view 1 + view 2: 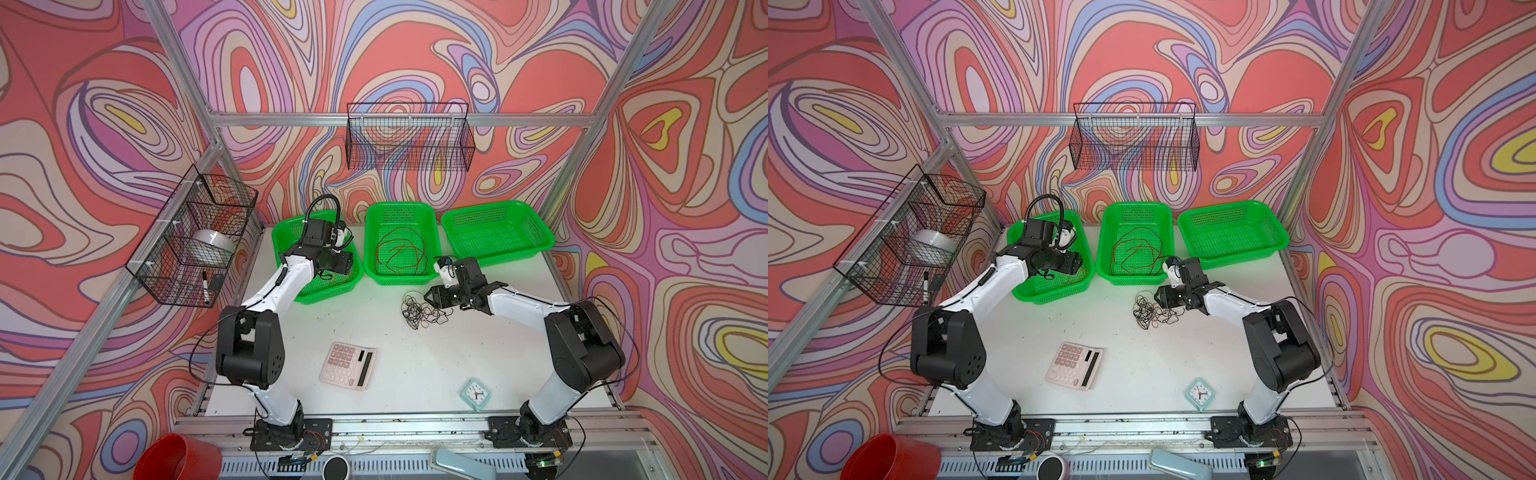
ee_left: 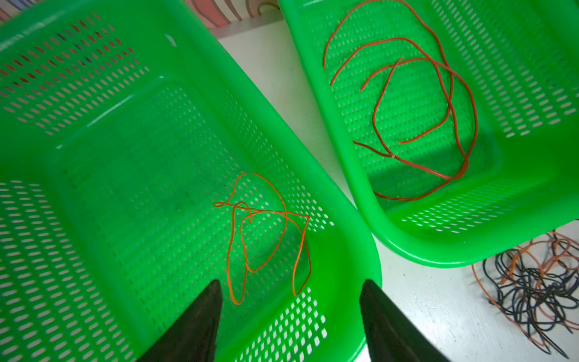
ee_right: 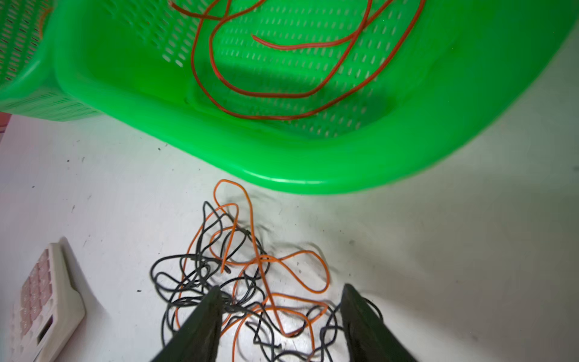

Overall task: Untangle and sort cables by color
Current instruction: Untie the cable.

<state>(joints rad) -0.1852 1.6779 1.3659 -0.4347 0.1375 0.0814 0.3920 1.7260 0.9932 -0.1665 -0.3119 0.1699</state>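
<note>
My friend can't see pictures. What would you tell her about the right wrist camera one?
The right gripper, jaws open, hangs over a tangle of thin orange and black cables on the white table. Past the tangle sits a green basket holding looped red cables, and part of a pink calculator shows at one edge.

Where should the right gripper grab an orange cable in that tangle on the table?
Probably the orange loop bulging out of the tangle onto bare table, clear of the black strands. Come straight down from above, right gripper astride that single strand, so nothing black is pinched.
</note>
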